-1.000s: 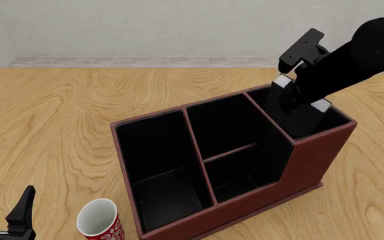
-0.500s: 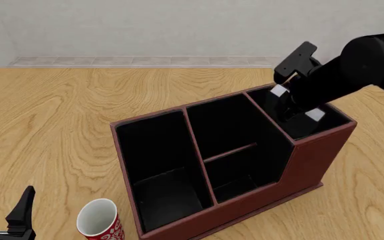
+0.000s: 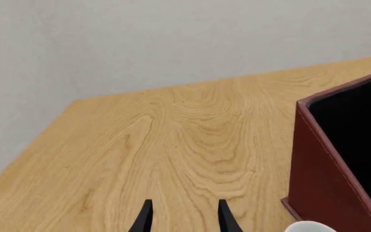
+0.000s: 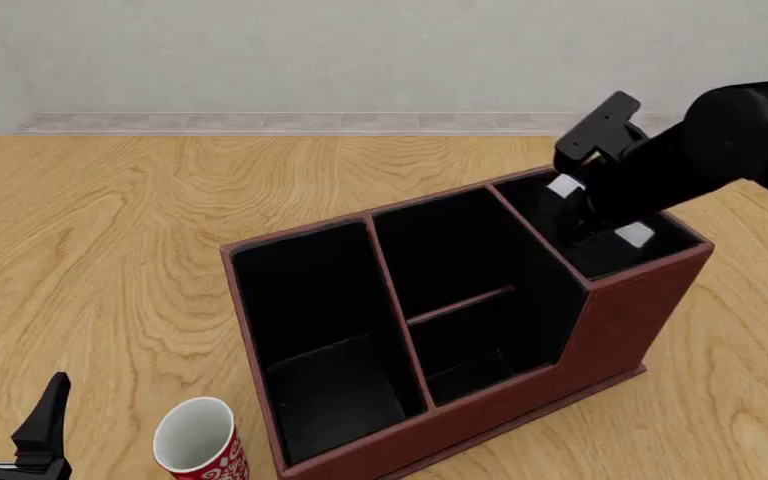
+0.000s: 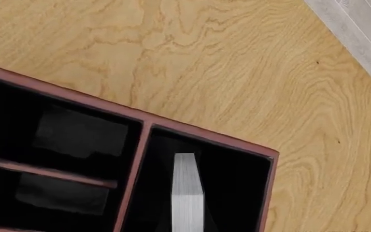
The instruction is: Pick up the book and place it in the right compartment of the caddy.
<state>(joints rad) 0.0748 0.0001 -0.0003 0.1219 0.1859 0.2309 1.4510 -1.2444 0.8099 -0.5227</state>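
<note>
Leather-look red-brown walls with a flat black lining make up the caddy (image 4: 598,330), a big rectangular box sitting slantwise on the pale, strongly grained wooden desk (image 4: 131,210). Thin partitions cut it into three sections; the middle one is crossed by a low divider, and one wall steps up higher toward the right compartment (image 4: 624,255).

The book (image 5: 187,191) stands on edge inside that tallest-walled section, and only its white page block shows in the right wrist view, a narrow, finely lined strip between dark covers that melt into the black lining. Its long axis runs along the length of the compartment, roughly parallel to the partition beside it, and it sits near the middle of the section, apart from both side walls as far as I can see.

The right tool (image 4: 598,215) hangs over the mouth of that compartment, the ends of the book's white page edge showing on either side of its dark fingers; whether they grip the book I cannot tell from here.

The left tool (image 3: 184,218) is low at the near left of the desk, its two slim black fingers standing parted with nothing between them. Next to it stands a cup (image 4: 200,437) with a white inside and a red-and-white patterned outside, just beside the caddy's near corner.
</note>
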